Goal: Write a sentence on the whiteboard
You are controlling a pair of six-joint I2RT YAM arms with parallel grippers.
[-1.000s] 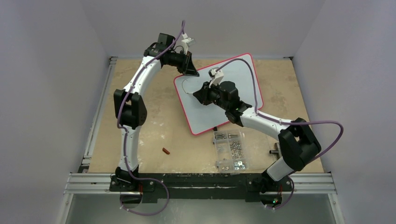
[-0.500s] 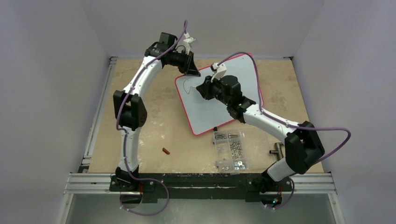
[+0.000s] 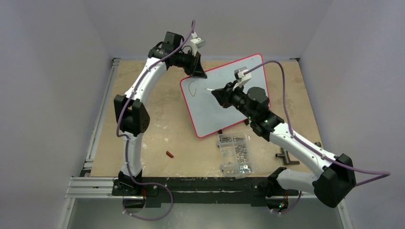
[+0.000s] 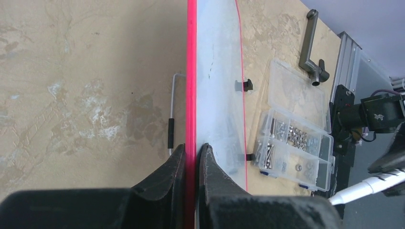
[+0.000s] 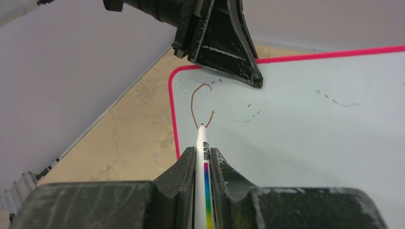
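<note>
The whiteboard (image 3: 229, 102) with its red-pink rim lies tilted at the middle back of the table. My left gripper (image 3: 199, 72) is shut on its far-left rim; in the left wrist view the jaws (image 4: 191, 152) pinch the red rim (image 4: 191, 71). My right gripper (image 3: 218, 93) is shut on a white marker (image 5: 202, 143) with a rainbow stripe. The sentence is only one curved brown-dark stroke like a "C" (image 5: 195, 102), which also shows in the top view (image 3: 191, 88). The marker tip (image 5: 201, 126) is lifted clear of the board, to the right of the stroke.
A clear compartment box of screws (image 3: 235, 152) stands in front of the board, also in the left wrist view (image 4: 296, 138). A black hex tool (image 3: 285, 156) lies at the right. A small red piece (image 3: 169, 154) lies front left. Faint old marks (image 5: 334, 100) dot the board.
My right arm has swung its elbow out to the right and drawn the gripper back to the right. The curved stroke is now uncovered. The left gripper stays on the rim.
</note>
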